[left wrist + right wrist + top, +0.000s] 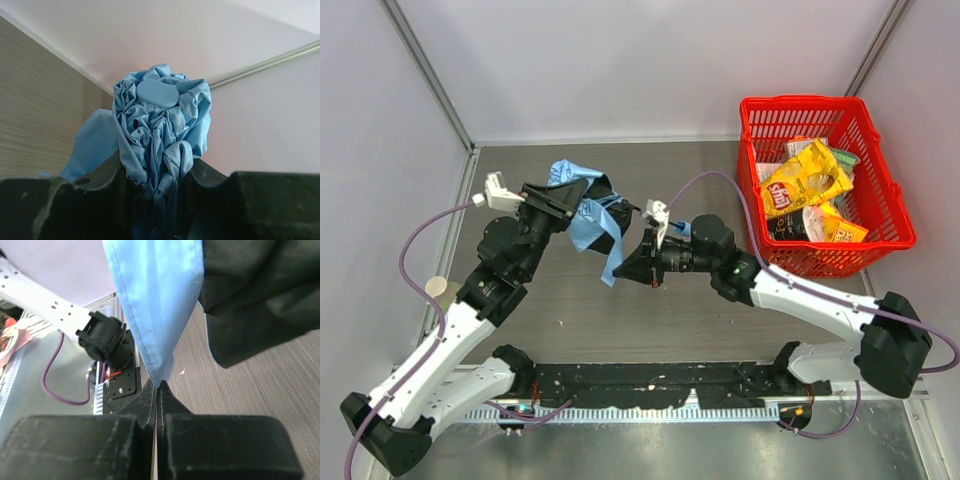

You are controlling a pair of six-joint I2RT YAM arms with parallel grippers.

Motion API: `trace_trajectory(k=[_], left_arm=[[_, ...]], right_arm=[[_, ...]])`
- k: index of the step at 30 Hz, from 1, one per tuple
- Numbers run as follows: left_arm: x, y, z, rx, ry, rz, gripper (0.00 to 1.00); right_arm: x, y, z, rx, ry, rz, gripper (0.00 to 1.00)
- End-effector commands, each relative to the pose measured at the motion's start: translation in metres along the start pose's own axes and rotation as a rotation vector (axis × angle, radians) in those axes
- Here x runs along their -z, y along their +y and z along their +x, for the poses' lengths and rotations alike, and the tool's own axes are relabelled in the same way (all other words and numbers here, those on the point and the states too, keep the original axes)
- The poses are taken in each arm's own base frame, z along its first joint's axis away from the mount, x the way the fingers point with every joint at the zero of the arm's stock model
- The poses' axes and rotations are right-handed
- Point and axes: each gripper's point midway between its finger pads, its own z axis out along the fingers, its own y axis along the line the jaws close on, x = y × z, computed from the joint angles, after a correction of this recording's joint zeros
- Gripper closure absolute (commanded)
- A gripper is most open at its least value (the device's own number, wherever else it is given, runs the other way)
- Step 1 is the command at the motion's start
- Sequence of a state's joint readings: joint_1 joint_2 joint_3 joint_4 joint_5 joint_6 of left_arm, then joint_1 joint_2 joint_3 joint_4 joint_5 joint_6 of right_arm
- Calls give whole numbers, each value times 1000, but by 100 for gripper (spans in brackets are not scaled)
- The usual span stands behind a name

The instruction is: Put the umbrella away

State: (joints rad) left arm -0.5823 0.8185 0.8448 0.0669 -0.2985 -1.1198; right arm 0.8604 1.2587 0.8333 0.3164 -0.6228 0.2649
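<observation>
The umbrella (pixel 588 215) is a bunched sky-blue bundle held above the table's middle left. My left gripper (pixel 580 196) is shut around its folded fabric. In the left wrist view the crumpled canopy (pixel 160 125) and its rounded blue cap rise out from between the black fingers (pixel 100 175). A loose blue flap (pixel 155 300) hangs down from the bundle. My right gripper (pixel 622 268) reaches in from the right, and its jaws (pixel 160 387) are pressed together on the flap's lowest corner. The shaft and handle are partly hidden.
A red basket (pixel 800 100) with yellow snack bags (pixel 805 180) stands at the back right. A small tan disc (pixel 438 290) lies at the table's left edge. A dark blurred mass (pixel 260 300) fills the right wrist view's upper right. The left arm's link (pixel 50 305) shows behind the flap.
</observation>
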Motion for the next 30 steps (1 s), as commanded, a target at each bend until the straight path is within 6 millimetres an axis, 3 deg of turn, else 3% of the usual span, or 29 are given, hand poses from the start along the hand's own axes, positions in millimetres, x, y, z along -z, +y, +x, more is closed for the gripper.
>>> trace_trajectory(k=[1,2,4,5,8,9,10,14,16,18,19,20,23,28,30], left_arm=[[3,-23,-27,184,-106,50,100],[3,-18,-27,205,-114,25,100],[3,-17,-32,231,-138,12,100],[3,-19,-35,227,-152,21,100],[2,-23,-41,190,-173,25,100],[2,-24,-42,198,-173,20,100],[2,-25,-43,211,-174,23,100],[3,-27,-40,249,-155,17,100],[3,-26,-37,245,-133,0,100],[6,-18,-33,235,-114,-45,100],[8,-17,-34,250,-117,-44,100],[10,-19,-37,258,-127,-35,100],[12,-19,-39,212,-124,-55,100],[12,-20,-34,281,-112,-14,100],[9,-26,-31,332,-102,21,100]], right_arm=[[-12,6,-31,33,-148,159,99],[-13,-8,-34,24,-174,262,99],[-23,-11,-24,17,-181,395,99],[-22,-25,-19,2,-187,497,99],[-34,-13,-1,-89,-201,553,99],[-30,-22,-1,-99,-227,631,99],[-35,-18,10,-102,-212,651,99],[-21,-49,23,-85,-279,897,99],[-11,-61,10,-31,-312,978,99],[-7,-73,-6,-43,-352,1002,99],[-14,-75,-7,-63,-363,961,99],[-12,-91,-7,-73,-363,975,99],[-24,-91,4,-140,-346,882,99],[-42,-102,32,-190,-285,822,99],[-55,-92,26,-154,-310,713,99]])
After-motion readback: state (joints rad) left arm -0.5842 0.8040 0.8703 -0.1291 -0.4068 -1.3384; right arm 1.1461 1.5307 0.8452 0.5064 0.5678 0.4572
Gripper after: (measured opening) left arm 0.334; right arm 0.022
